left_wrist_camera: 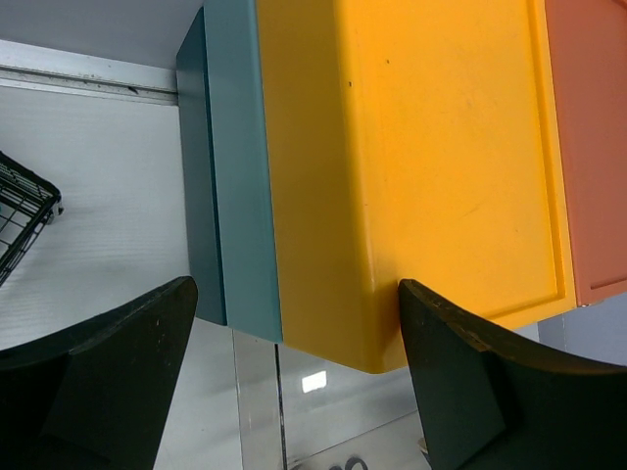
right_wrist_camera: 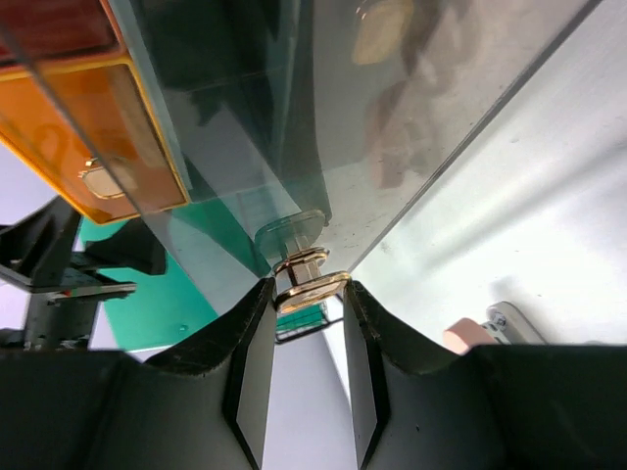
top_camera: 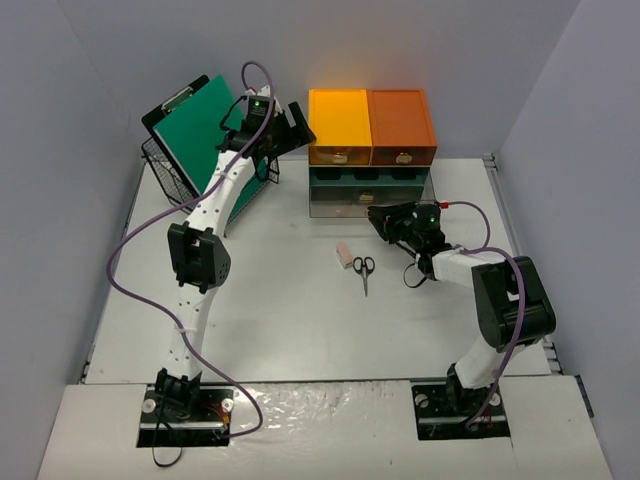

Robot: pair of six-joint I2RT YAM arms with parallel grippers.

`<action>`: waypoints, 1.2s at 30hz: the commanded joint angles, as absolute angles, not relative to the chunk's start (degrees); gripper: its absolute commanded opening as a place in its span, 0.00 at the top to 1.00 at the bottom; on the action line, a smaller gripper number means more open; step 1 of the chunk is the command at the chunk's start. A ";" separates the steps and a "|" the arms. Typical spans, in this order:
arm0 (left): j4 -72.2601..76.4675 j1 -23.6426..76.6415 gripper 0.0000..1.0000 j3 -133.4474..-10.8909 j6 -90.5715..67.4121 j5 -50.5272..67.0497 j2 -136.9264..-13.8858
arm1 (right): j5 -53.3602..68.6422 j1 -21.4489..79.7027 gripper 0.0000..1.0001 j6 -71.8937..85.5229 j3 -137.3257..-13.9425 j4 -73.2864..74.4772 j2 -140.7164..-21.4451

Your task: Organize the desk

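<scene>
Filling the space between pale grey-blue walls [top_camera: 60,150], the large flat white matte desk [top_camera: 270,320] carries stacked plastic drawers [top_camera: 370,175] at its far edge. The right gripper [right_wrist_camera: 309,294] pinches the small gold handle [right_wrist_camera: 312,281] of the clear drawer [right_wrist_camera: 411,117]; the left gripper [left_wrist_camera: 296,289] hangs spread beside the yellow box [left_wrist_camera: 431,147].

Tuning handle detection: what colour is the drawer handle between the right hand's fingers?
Shiny gold. The drawer handle shows best in the right wrist view.
</scene>
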State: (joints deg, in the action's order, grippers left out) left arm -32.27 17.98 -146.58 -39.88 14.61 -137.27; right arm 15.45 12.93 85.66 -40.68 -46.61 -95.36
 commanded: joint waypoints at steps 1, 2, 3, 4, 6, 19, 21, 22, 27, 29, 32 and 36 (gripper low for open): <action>-36.37 15.24 0.21 -147.62 -38.37 11.65 -136.81 | 15.08 13.67 0.62 75.81 -44.84 -34.44 -92.71; -36.27 15.21 0.21 -147.68 -38.41 11.74 -136.87 | 14.94 13.81 0.51 74.02 -45.94 -33.13 -92.56; -36.21 15.21 0.21 -147.75 -38.41 11.86 -136.94 | 14.49 14.07 0.43 71.99 -47.23 -31.30 -92.35; -36.14 15.21 0.21 -147.81 -38.48 11.86 -137.00 | 14.15 14.20 0.38 69.63 -48.38 -29.08 -91.75; -36.12 15.21 0.21 -147.83 -38.58 11.87 -137.10 | 12.01 15.14 0.33 65.88 -50.25 -25.28 -89.86; -35.68 15.21 0.21 -148.00 -39.11 11.95 -137.46 | 5.41 20.98 0.41 42.73 -58.38 1.94 -84.59; -35.68 15.21 0.21 -148.35 -39.11 11.95 -137.54 | 1.99 22.69 0.47 38.05 -62.34 9.04 -88.34; -35.68 15.21 0.21 -148.43 -39.11 11.95 -137.55 | 1.04 23.35 0.47 35.76 -64.39 12.39 -90.61; -36.12 15.15 0.21 -148.77 -38.82 11.95 -137.72 | -4.36 27.59 0.49 29.22 -68.58 18.39 -95.76; -36.29 15.21 0.21 -148.62 -38.76 11.87 -137.72 | -6.06 29.35 0.49 26.99 -70.08 19.28 -97.36; -36.21 15.21 0.21 -148.63 -38.85 11.87 -137.81 | -7.44 31.08 0.50 24.59 -71.28 19.77 -98.99; -36.06 15.21 0.21 -149.00 -39.11 11.95 -138.02 | -11.23 34.90 0.51 22.83 -71.54 18.90 -100.42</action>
